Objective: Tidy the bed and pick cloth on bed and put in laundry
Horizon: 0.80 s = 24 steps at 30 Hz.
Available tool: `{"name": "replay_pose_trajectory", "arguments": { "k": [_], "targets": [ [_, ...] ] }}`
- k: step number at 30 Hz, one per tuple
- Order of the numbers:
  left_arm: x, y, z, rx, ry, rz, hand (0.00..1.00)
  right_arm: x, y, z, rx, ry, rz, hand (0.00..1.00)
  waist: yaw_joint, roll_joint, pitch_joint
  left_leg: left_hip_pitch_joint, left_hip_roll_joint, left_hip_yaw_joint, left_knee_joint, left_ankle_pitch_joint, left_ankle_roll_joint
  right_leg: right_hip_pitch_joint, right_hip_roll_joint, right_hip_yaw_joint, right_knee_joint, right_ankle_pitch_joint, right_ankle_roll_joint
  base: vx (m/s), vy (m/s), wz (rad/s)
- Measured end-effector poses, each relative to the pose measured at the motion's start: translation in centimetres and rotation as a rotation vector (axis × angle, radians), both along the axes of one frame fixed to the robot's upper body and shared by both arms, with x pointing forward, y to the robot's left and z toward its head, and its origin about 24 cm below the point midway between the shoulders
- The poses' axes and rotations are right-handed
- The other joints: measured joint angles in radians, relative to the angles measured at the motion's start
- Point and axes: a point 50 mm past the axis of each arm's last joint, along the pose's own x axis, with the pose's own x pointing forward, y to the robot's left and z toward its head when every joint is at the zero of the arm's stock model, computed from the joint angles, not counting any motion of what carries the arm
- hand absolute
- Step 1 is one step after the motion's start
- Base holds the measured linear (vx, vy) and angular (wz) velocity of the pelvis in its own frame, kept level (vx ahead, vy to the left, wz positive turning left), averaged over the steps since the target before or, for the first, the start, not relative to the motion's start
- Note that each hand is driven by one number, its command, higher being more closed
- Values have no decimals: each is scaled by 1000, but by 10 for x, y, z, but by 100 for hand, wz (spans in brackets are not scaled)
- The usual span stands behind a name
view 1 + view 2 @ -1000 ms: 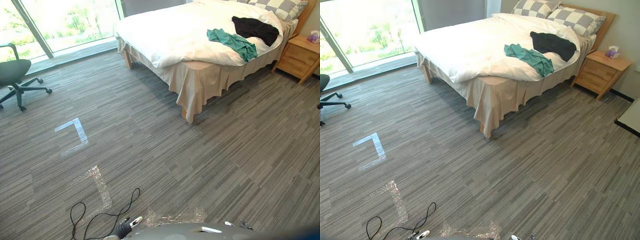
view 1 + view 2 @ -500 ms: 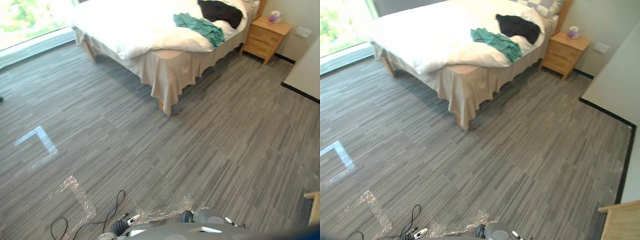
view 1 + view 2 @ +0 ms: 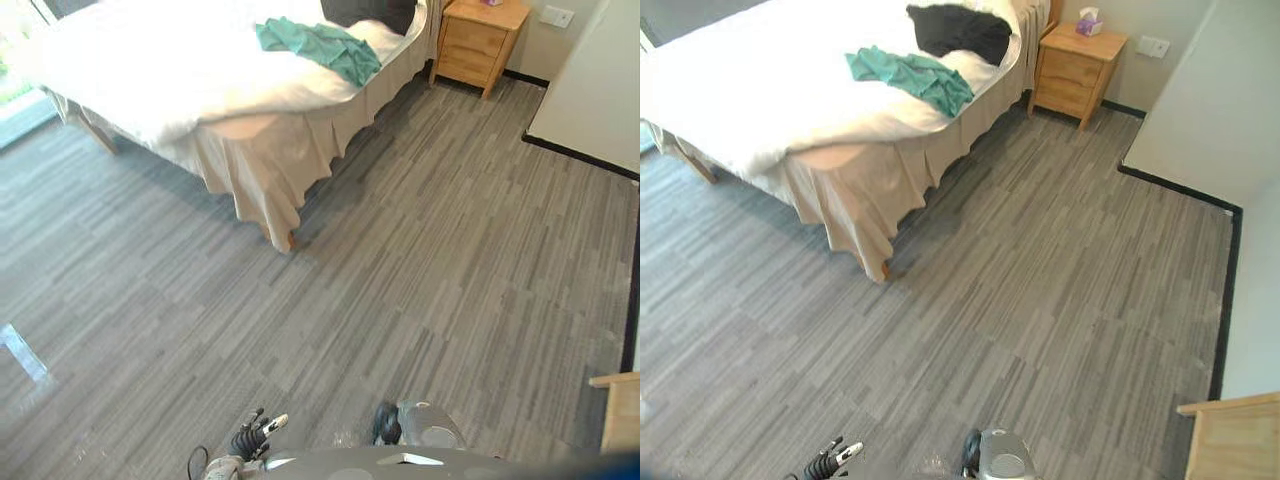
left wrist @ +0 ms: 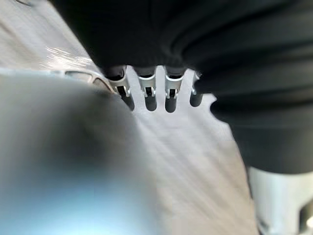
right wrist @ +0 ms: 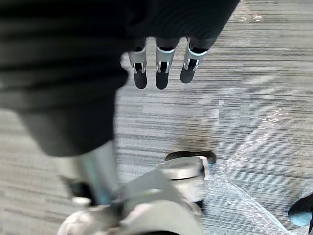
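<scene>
You see teal cloth point(image 3: 320, 45), black cloth point(image 3: 960, 30) on bed point(image 3: 150, 70). Right eye view adds tissue box point(image 3: 1089, 20). Wrist views: left hand point(image 4: 146, 95), right hand point(image 5: 161, 73) fingers straight, empty.

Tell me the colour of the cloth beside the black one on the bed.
Teal green cloth; clearest in the right eye view.

One wooden-framed bed point(image 3: 760, 90) with white duvet. Two loose cloths on bed: one crumpled teal cloth point(image 3: 910, 75), one crumpled black cloth point(image 3: 958, 28). One light wooden nightstand point(image 3: 1072, 70). One purple tissue box point(image 3: 1088, 22). One white wall socket point(image 3: 1153, 46). Two robot hands: left robot hand point(image 4: 147, 93), right robot hand point(image 5: 162, 68).
</scene>
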Motion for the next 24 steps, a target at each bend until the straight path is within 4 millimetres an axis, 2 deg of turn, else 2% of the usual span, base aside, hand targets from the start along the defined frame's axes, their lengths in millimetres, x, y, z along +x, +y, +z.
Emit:
{"name": "replay_pose_trajectory", "arguments": {
  "k": [1, 2, 3, 4, 5, 6, 7, 8, 9, 10, 11, 12, 13, 14, 15, 17, 20, 21, 22, 23, 24],
  "targets": [
    [1, 0, 0, -3, -8, 11, 0, 6, 0, 0, -1, -8, 16, 0, 3, 0, 1, -27, -16, -6, 24, -19, 2, 23, 2, 7, -23, 5, 3, 296, -62, -77],
    [7, 1, 3, -6, -32, 17, 0, 15, -1, 1, -3, -29, 33, 0, 13, 0, 1, -90, -56, -9, 38, -55, 10, 63, 3, 29, -61, 21, 14, 275, -12, -74],
    [12, 2, 5, -8, -52, 13, 0, 24, 0, 2, -3, -44, 56, 0, 20, 0, 2, -156, -102, -2, -12, -85, 18, 103, 0, 52, -104, 29, 23, 275, 10, -69],
    [13, 2, 5, -8, -55, 9, 0, 27, 0, 3, -3, -51, 58, 0, 21, 0, 2, -178, -119, 6, -45, -93, 22, 119, -2, 60, -117, 30, 26, 306, 56, -59],
    [13, 2, 5, -6, -56, 1, 0, 32, 2, 3, 2, -64, 62, 0, 23, 0, 2, -218, -160, 23, -141, -98, 30, 152, -11, 78, -138, 31, 28, 438, 140, -55],
    [15, 3, 5, -15, -57, 18, 0, 37, 2, 4, 6, -75, 64, 0, 24, -3, 3, -254, -217, 44, -291, -86, 32, 183, -32, 84, -155, 27, 42, 380, 128, -55],
    [15, 4, 5, -16, -54, 23, 0, 38, 2, 4, 5, -79, 66, 0, 25, -4, 4, -259, -241, 48, -364, -60, 30, 192, -41, 86, -158, 21, 53, 398, 162, -45],
    [14, 3, 4, -17, -41, 24, 0, 39, 2, 4, 3, -77, 79, 0, 18, 1, 4, -264, -276, 65, -541, 48, 38, 218, -48, 89, -169, 7, 88, 417, 198, -32],
    [12, 4, 3, -19, -26, 28, 0, 36, 1, 4, -1, -68, 89, 0, 24, -2, 7, -244, -297, 82, -635, 195, 181, 251, -50, 102, -180, -9, 128, 494, 229, -21],
    [13, 8, 4, -11, -22, 32, 0, 35, 5, 3, 5, -65, 98, 0, 23, -19, 2, -226, -316, 94, -660, 199, 173, 257, -68, 95, -185, -2, 142, 397, 183, -6],
    [15, 11, 4, -3, -13, 24, 0, 37, 11, 2, 13, -72, 116, 0, 24, -25, -4, -212, -339, 96, -704, 201, 171, 257, -83, 81, -186, 21, 172, 271, 116, 7],
    [19, 13, 4, 4, -12, 17, 0, 38, 12, 2, 10, -74, 126, 0, 23, -35, -1, -212, -350, 96, -707, 193, 177, 252, -91, 76, -188, 39, 186, 381, 171, 11],
    [21, 15, 5, 9, -5, 14, 0, 39, 13, 2, 7, -74, 134, 0, 37, -41, 3, -211, -361, 95, -702, 179, 196, 256, -102, 73, -190, 61, 200, 313, 146, 8],
    [22, 15, 5, 10, -5, 16, 0, 38, 14, 2, 7, -69, 133, 0, 43, -41, 3, -206, -363, 96, -702, 173, 206, 261, -105, 74, -191, 74, 207, 363, 147, 16],
    [22, 14, 5, 7, -3, 17, 0, 38, 14, 2, -5, -57, 147, 0, 50, -42, 3, -179, -371, 103, -707, 166, 216, 280, -109, 76, -186, 112, 211, 224, 73, 12],
    [22, 13, 4, 2, -3, 15, 0, 39, 15, 2, -16, -52, 160, 0, 57, -44, -1, -153, -375, 121, -715, 163, 217, 282, -115, 79, -152, 132, 215, 237, 63, 8],
    [19, 7, 2, -22, 13, 28, 0, 38, 12, 2, -36, -34, 166, 0, 65, -34, -27, -91, -380, 114, -781, 121, 214, 213, -128, 93, 42, 127, 225, 196, 47, 5],
    [18, 8, 2, -23, 22, 28, 0, 38, 11, 3, -43, -26, 161, 0, 70, -40, -29, -55, -393, 101, -807, 104, 202, 133, -164, 102, 252, 121, 243, 132, 55, 8],
    [17, 10, 2, -18, 26, 26, 0, 38, 9, 3, -49, -24, 154, 0, 69, -49, -27, -18, -410, 86, -825, 97, 202, 60, -208, 105, 446, 154, 275, 136, 49, 25],
    [14, 14, 2, -8, 37, 24, 0, 34, 10, 2, -46, -10, 141, 0, 64, -57, -23, 21, -431, 67, -844, 90, 196, -7, -257, 106, 624, 171, 275, 182, 39, 52],
    [12, 16, 1, -2, 51, 20, 0, 31, 12, 1, -41, -11, 124, 0, 48, -67, -26, 71, -449, 43, -857, 76, 189, -75, -314, 87, 795, 139, 235, 262, 30, 74]
  ]
}}
